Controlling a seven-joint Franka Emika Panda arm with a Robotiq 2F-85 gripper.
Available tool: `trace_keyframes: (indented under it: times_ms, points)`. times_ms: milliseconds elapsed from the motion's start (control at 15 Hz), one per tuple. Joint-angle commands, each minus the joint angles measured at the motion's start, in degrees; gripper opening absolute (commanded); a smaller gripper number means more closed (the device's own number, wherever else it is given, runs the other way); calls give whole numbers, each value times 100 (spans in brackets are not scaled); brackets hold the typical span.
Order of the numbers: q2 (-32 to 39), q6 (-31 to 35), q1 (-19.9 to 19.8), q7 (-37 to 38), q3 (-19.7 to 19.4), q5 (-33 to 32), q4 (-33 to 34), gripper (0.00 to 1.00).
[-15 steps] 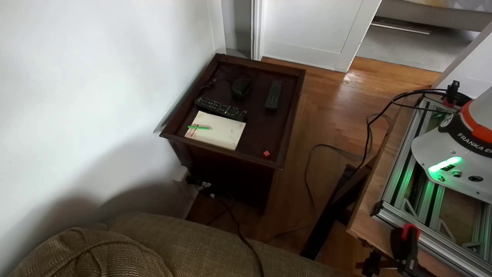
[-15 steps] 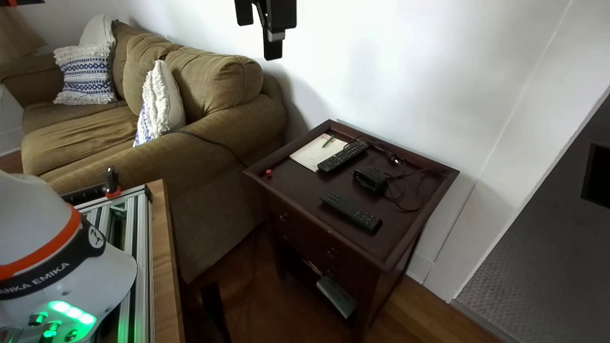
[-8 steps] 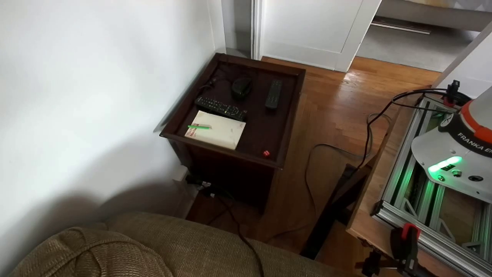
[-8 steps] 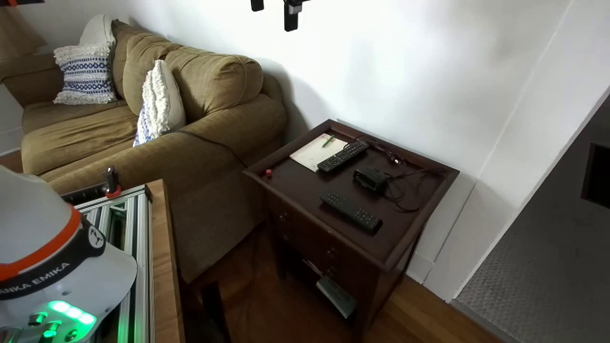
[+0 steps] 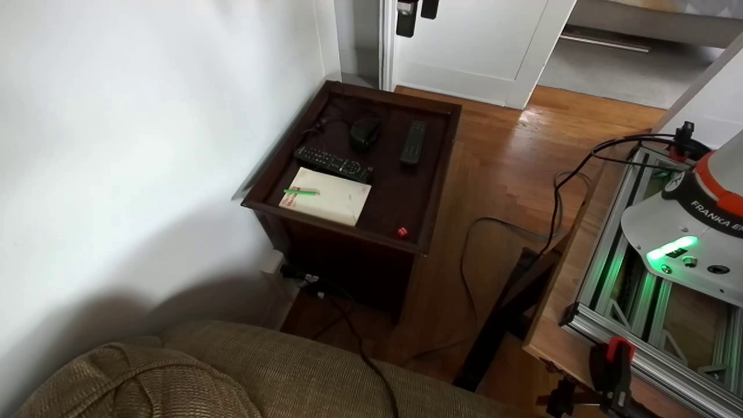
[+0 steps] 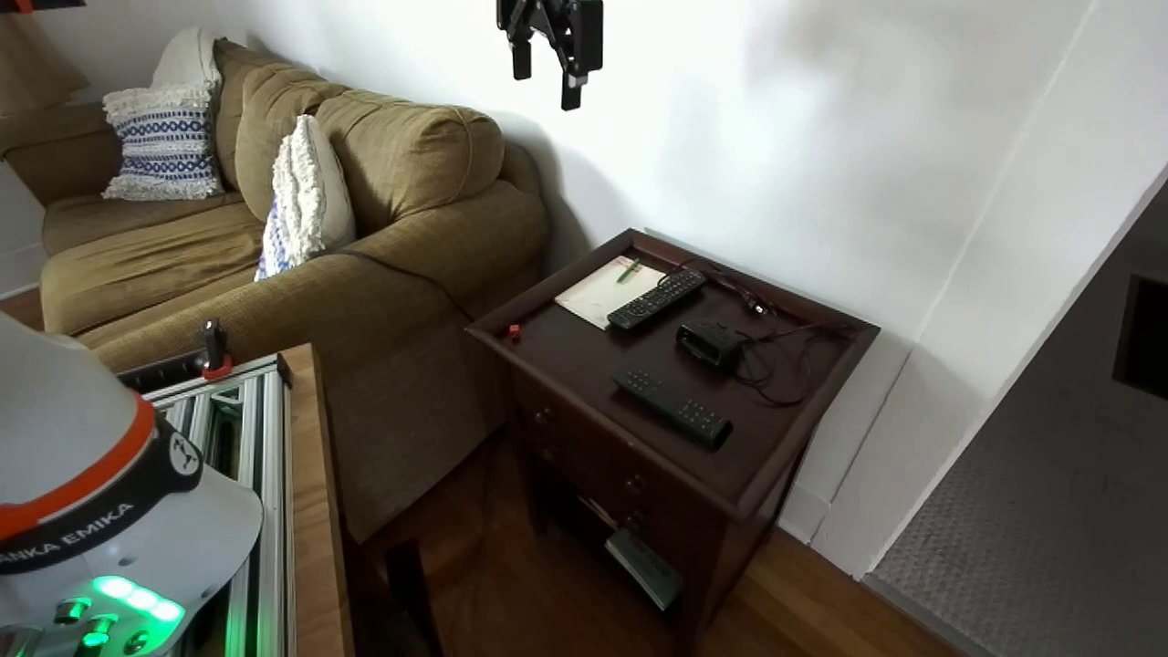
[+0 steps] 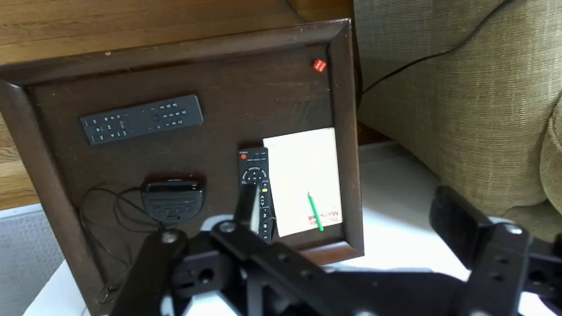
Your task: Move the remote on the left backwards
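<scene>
Black remote [image 6: 655, 299] hasn't budged, gripper [image 6: 547, 85] has

In an exterior view, fingers [image 5: 406, 26] just popped in up top. In an exterior view, the gripper shows lower than half a second ago, fingers spread, well above the table [image 6: 570, 356]. Wrist view: remote's right alongside the paper [image 7: 303, 171], partly behind a finger.

On my feeds I read FRANKA EMIKA, pieced from both exterior views, on the black band [image 6: 109, 517] of the arm's base [image 5: 711, 247], and POWER on the remote [image 7: 254, 171] beside the pale paper [image 7: 303, 175], red lettering [image 7: 332, 215] undecipherable.
</scene>
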State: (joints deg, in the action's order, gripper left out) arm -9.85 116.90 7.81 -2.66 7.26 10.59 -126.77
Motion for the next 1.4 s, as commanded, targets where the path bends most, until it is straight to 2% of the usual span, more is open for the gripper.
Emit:
trace_keyframes:
  times_ms: [0,267,533,733,800,1000,1333]
  points:
    - [703,629,63,749,256,-426,144,100]
    - [1402,1463,118,1258,307,-735,246,100]
    - [2144,2169,141,1617,132,-1401,335,100]
    - [2619,2117,138,1261,71,-1384,517,100]
    - [2288,2126,146,1343,84,-1263,295,100]
    - [2583,2126,151,1260,55,-1262,448,100]
    - [2603,2126,155,1251,55,-1262,515,100]
